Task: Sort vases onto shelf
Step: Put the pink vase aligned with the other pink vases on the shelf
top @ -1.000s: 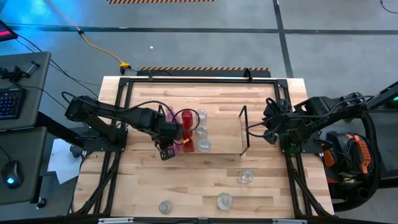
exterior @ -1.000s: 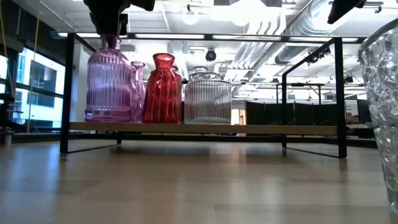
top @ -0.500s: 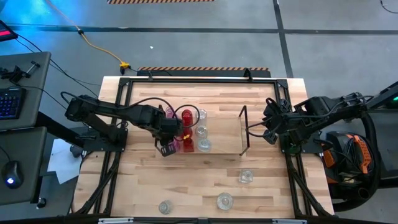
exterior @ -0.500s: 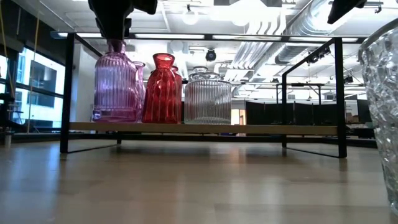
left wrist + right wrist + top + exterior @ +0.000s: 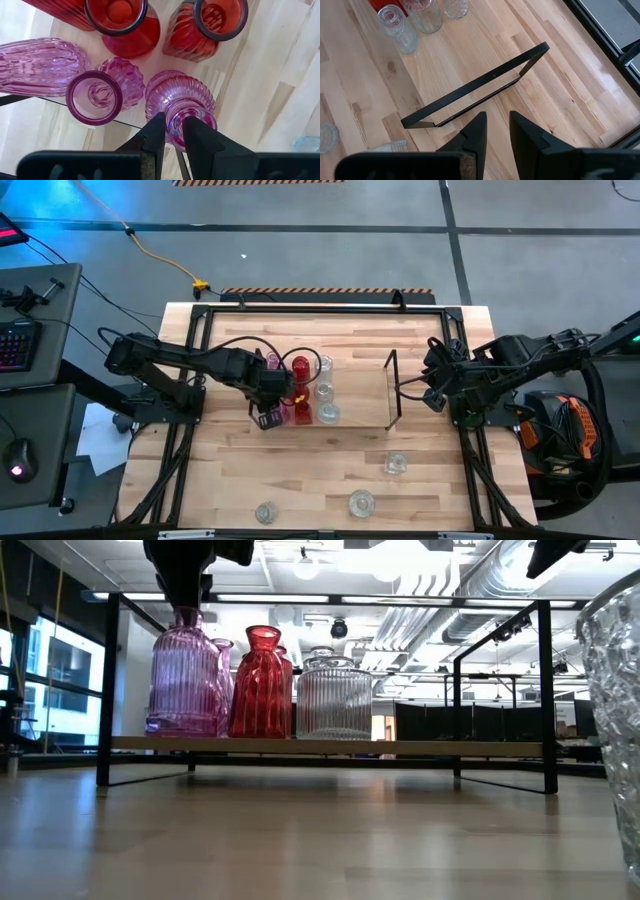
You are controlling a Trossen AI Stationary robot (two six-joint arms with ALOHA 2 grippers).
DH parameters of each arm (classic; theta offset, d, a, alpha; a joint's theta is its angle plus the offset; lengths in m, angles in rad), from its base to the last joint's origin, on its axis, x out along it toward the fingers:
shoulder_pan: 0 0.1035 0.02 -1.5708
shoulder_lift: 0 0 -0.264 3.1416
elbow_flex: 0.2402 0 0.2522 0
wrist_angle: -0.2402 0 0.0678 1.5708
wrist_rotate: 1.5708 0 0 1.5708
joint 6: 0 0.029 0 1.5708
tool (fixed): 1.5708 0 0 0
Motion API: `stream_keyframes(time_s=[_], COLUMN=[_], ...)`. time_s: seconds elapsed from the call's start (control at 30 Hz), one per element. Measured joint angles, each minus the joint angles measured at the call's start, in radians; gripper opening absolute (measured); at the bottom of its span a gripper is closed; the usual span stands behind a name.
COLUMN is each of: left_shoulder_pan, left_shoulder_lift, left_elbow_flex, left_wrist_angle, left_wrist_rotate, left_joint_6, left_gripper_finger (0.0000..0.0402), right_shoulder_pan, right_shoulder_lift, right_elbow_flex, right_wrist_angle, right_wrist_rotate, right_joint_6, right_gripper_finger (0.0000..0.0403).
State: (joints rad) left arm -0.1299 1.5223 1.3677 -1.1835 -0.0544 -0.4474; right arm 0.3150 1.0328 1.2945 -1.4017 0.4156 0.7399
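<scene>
Pink vase shifted right, left gripper astride one side of rim

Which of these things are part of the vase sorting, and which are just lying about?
Part of the job:
- pink vase at the left gripper
- red vase
- clear vases on the table
- shelf

Just about:
- keyboard
- yellow cable

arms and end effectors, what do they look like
Both arms are dark, nearly black, jointed segments with black cables looping along them. The left end effector and right end effector each have two dark wedge-shaped fingers tapering to narrow tips, on a black crossbar.
</scene>
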Motion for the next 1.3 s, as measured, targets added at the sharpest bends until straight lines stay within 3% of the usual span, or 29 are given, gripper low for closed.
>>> stream_keyframes(time_s=[0.33, 1.3], left_shoulder_pan=[0.000, 0.000], left_shoulder_lift=[0.000, 0.000], left_elbow_flex=[0.000, 0.002], left_wrist_angle=[0.000, -0.025], left_wrist_rotate=[-0.022, -0.038], left_joint_6=[0.005, 0.004], left_gripper_finger=[0.0076, 0.0078], right_shoulder_pan=[0.000, 0.000], right_shoulder_lift=[0.000, 0.000], right_elbow_flex=[0.000, 0.000], right_wrist_angle=[0.000, 0.000], right_wrist_rotate=[0.000, 0.000], right_joint_6=[0.000, 0.003], right_gripper_finger=[0.0064, 0.0064])
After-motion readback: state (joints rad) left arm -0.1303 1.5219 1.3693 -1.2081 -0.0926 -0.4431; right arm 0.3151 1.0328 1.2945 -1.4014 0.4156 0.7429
